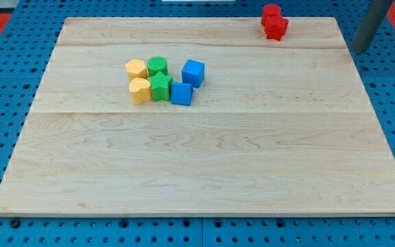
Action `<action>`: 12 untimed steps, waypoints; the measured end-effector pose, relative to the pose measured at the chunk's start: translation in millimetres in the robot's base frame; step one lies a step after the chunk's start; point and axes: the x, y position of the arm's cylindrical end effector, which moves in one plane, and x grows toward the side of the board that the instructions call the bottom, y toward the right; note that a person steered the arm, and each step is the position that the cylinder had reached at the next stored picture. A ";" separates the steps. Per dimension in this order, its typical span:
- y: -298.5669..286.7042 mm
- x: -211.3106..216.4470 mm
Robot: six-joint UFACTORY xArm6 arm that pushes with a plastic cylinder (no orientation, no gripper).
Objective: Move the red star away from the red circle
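Observation:
The red star [276, 28] and the red circle [271, 11] sit touching each other at the board's top edge, right of centre. The circle is just above the star in the view. My tip [357, 50] is at the board's top right edge, well to the right of both red blocks and touching neither. The rod slants up to the view's top right corner.
A cluster of blocks lies left of the board's centre: two yellow blocks [136, 68] [140, 90], two green blocks [158, 66] [161, 88] and two blue cubes [193, 73] [181, 93]. The wooden board [204, 165] rests on a blue perforated table.

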 end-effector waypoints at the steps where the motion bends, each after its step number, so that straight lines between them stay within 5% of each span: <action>1: 13.1 -66.5; 4: -53.2 -66.6; 6: -163.5 -66.2; 8: -169.3 -59.5; 10: -188.3 34.9; 11: -156.5 42.0; 12: -250.0 70.8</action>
